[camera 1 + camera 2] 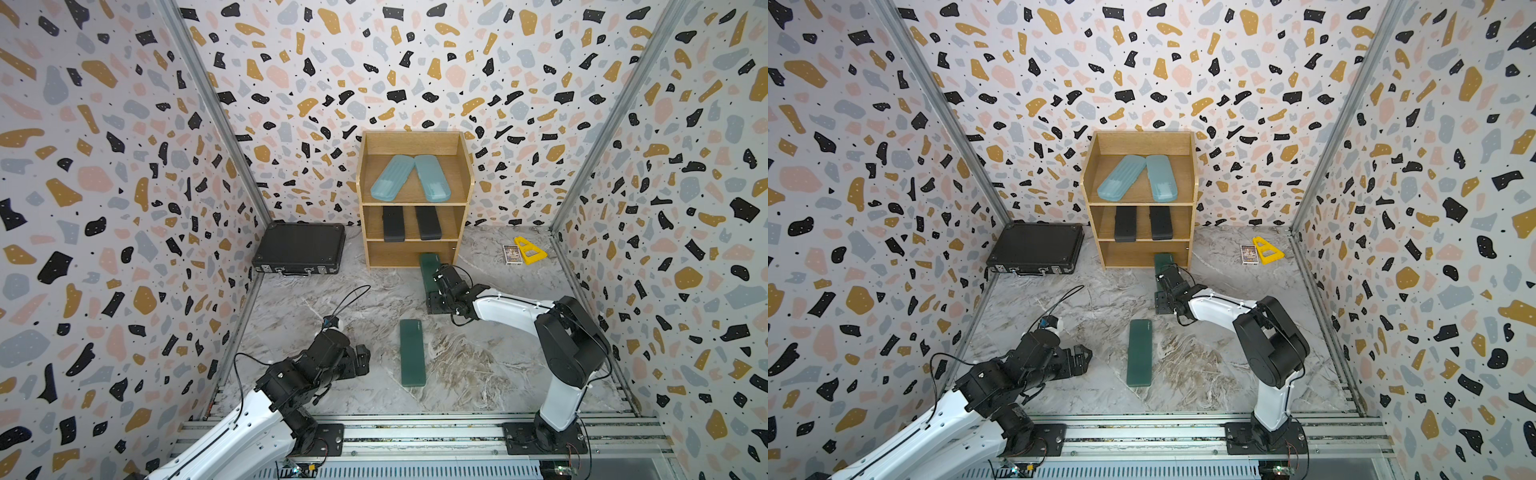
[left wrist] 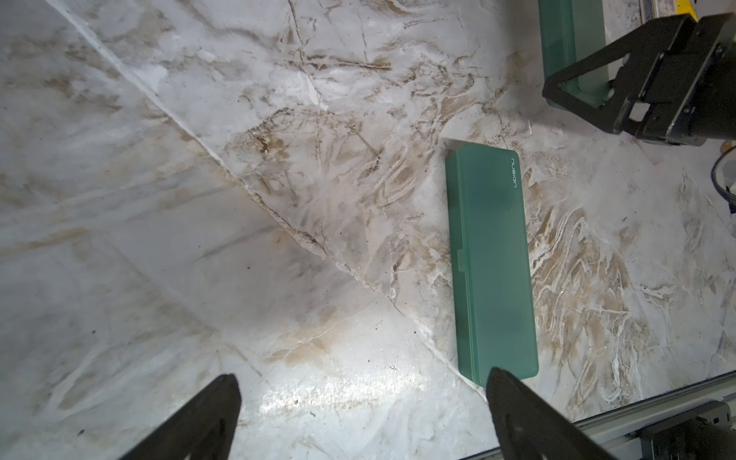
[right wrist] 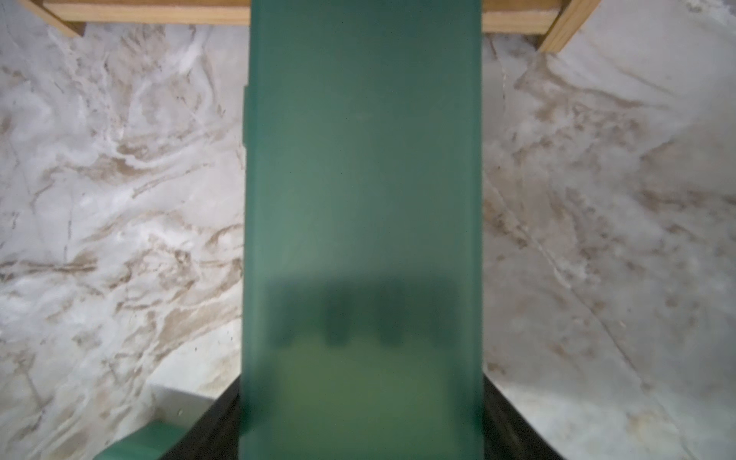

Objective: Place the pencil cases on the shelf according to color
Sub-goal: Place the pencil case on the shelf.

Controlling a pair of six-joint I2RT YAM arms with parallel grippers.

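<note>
Currently the right gripper point(image 1: 434, 293) pinches the near end of one dark green case point(image 1: 429, 266), whose far tip lies just ahead, at the mouth of the bottom tier of the shelf point(image 1: 466, 174).

Risk: gripped at one end only, it may pivot, snag the side upright and shove the unit.

The left gripper point(image 2: 362, 378) is spread wide and empty, with the second green case point(image 2: 492, 259) just beside it.

Count:
- Two light blue cases point(image 1: 392, 176), top tier.
- Two black cases point(image 1: 393, 223), middle tier.
- Two green.
- One shelf.

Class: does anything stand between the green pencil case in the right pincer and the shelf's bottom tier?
Nothing visible does. The green pencil case, held by the right pincer, points straight at the bottom tier of the shelf. That tier shows only bare wood, and the case's far end reaches its opening.
</note>
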